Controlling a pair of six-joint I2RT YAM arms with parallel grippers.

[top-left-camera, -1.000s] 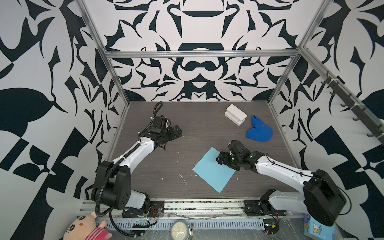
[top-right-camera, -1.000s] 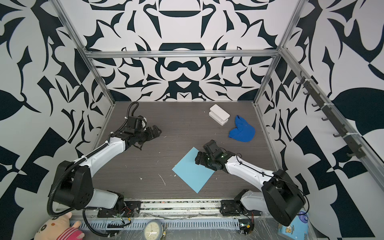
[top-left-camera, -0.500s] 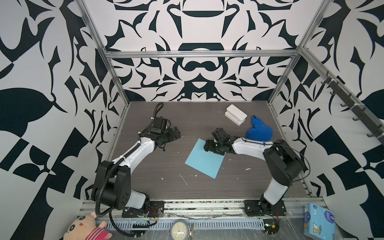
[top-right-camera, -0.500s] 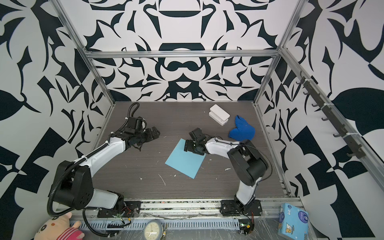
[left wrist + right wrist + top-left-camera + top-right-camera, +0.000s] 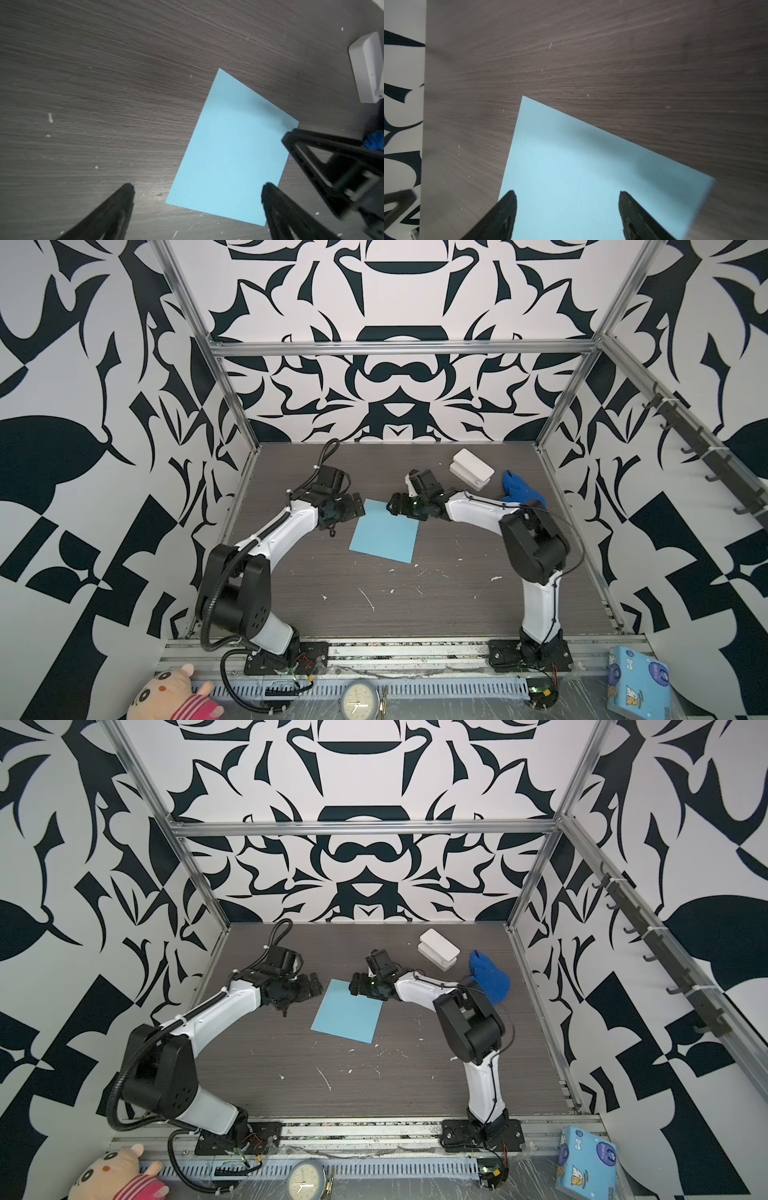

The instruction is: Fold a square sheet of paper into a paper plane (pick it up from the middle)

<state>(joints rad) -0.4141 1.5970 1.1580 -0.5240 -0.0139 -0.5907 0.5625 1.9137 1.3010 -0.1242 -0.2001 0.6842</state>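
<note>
Light-blue paper: the square sheet of paper (image 5: 384,533) lies flat and unfolded on the dark wood-grain table (image 5: 415,614), near its middle, between the two arms. The left gripper (image 5: 358,508) sits just beside the sheet's far left corner, fingers spread, holding nothing. The right gripper (image 5: 392,506) stands over the sheet's far edge, fingers (image 5: 508,207) spread wide. Contact with the paper cannot be confirmed.

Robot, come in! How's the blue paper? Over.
Left gripper open, beside the paper. Right gripper open, over its far edge. Paper flat, unfolded. Nothing blocking.
</note>
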